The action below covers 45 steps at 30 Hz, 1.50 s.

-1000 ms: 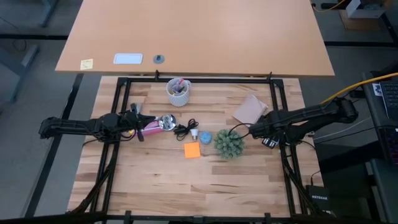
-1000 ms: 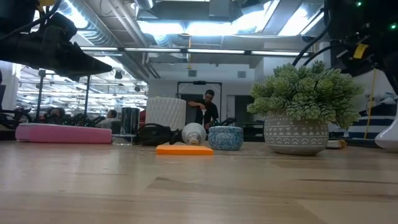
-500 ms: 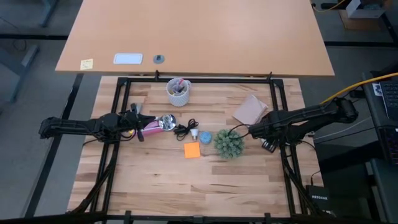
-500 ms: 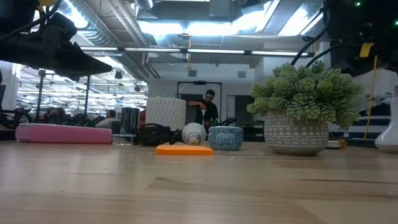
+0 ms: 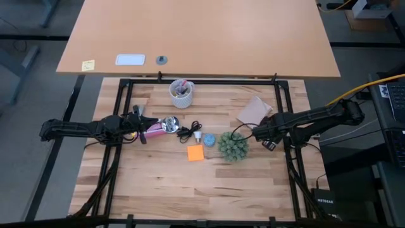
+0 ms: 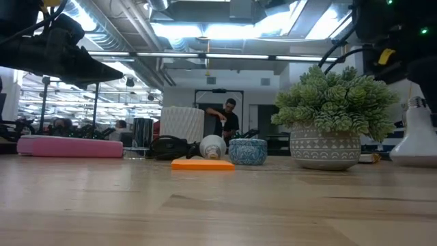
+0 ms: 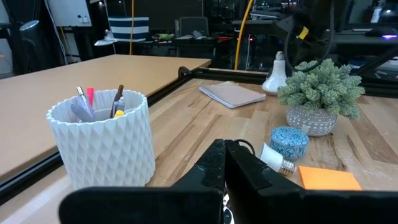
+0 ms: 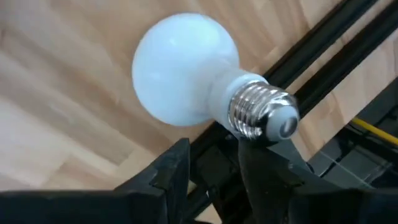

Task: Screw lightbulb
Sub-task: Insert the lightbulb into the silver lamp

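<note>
My right gripper [image 5: 268, 143] stands at the table's right, beside the potted plant [image 5: 233, 147], pointing steeply down and part open by a white frosted lightbulb [image 8: 183, 74]. The bulb [image 6: 415, 137] shows dome down and neck up, on the wood. The shiny silver socket [image 5: 169, 123] with its black cord lies left of centre. Just to its left my left gripper [image 5: 142, 122] waits, shut, level and holding nothing. My right gripper does not hold the lightbulb; its silver threaded base [image 8: 249, 118] is outside the gap between the two fingers [image 8: 171, 165]. The fingers come steeply from above. The bulb rests dome down [image 7: 274, 73] on the table.
A smaller bulb [image 5: 198, 135] lies by a blue bowl [image 5: 209, 139] and an orange sticky note [image 5: 195, 152]. A pink block [image 5: 154, 130] sits near the socket. A white pen cup [image 5: 181, 93] stands at the back and a tan notebook [image 5: 254, 111] lies back right. Black frame rails [image 5: 283, 114] edge the board.
My right gripper has rolled about its wrist while staying in place. The lightbulb has shifted a little toward the plant.
</note>
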Tool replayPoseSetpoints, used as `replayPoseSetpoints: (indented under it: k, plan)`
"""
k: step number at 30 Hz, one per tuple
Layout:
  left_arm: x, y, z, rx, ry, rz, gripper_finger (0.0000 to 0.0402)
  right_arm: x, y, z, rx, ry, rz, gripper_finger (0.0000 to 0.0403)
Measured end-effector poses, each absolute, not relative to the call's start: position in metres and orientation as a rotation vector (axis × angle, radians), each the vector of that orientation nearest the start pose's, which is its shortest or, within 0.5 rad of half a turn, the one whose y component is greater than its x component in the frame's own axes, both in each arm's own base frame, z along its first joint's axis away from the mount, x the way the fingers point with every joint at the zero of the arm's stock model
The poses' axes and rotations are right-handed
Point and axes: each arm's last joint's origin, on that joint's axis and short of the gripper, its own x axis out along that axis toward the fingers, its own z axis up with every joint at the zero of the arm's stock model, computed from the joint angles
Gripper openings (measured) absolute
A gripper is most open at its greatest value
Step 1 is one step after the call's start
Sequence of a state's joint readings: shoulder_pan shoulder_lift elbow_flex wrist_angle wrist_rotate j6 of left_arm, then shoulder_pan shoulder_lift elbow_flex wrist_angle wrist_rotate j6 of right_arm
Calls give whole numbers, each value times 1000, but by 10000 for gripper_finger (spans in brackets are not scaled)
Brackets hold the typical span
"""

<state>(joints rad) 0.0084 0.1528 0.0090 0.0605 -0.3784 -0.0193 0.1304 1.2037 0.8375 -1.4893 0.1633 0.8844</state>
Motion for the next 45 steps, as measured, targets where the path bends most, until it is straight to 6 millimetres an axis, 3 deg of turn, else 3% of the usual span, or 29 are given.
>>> replayPoseSetpoints:
  k: [5,12,20,26,33,38,45]
  plan:
    - [104,12,160,-3,79,388,0,156,14,224,400,1527,-864,147]
    - [104,12,160,-4,79,387,0,176,15,223,374,1333,-774,147]
    - [104,12,160,-3,79,387,0,179,18,224,477,1356,-697,147]
    - [104,12,160,-3,79,387,0,183,20,254,513,1359,-654,147]
    - [104,12,160,-3,79,387,0,168,14,305,396,1379,-787,147]
    - [104,12,160,-3,79,387,0,159,11,314,353,1272,-798,147]
    - [104,12,160,-3,80,387,0,149,10,300,379,1299,-868,147]
